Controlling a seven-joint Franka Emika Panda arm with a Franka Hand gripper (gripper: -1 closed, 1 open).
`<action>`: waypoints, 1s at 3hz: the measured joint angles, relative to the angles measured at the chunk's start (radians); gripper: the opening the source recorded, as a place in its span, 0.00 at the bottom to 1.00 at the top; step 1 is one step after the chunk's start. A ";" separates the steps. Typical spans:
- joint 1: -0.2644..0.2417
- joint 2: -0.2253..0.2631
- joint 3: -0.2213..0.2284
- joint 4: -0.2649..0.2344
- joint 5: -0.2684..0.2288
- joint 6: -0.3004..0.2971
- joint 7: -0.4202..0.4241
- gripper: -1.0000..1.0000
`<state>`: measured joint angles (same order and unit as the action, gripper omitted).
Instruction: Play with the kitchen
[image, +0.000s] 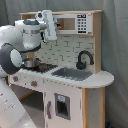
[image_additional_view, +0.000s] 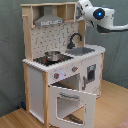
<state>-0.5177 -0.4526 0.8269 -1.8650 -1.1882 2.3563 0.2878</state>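
Note:
The toy kitchen (image: 75, 87) (image_additional_view: 37, 85) of white panels and light wood fills both exterior views. Its black faucet (image: 84, 59) (image_additional_view: 75, 39) curves over the grey sink (image: 72, 74) (image_additional_view: 82, 50). A steel pot (image: 31, 62) (image_additional_view: 51, 56) sits on the hob below the range hood (image_additional_view: 47, 21). The oven door (image_additional_view: 70, 102) hangs open, swung outward on its side hinge. My gripper (image: 50, 31) (image_additional_view: 81, 7) is held high by the kitchen's upper shelf, above the counter and pushing the open microwave door toward closed.
My white arm (image: 15, 47) bulks large on the first exterior view's left, close to the hob end of the counter. A grey curtain (image_additional_view: 10, 50) hangs behind the kitchen. Wooden floor (image_additional_view: 112, 107) lies in front of the open oven door.

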 joint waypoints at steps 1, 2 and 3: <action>-0.003 0.072 0.038 0.055 -0.030 -0.001 -0.013 0.00; -0.003 0.147 0.068 0.114 -0.068 -0.003 -0.028 0.00; -0.003 0.218 0.090 0.171 -0.091 -0.015 -0.059 0.00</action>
<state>-0.5206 -0.2343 0.9170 -1.6943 -1.2789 2.3418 0.2291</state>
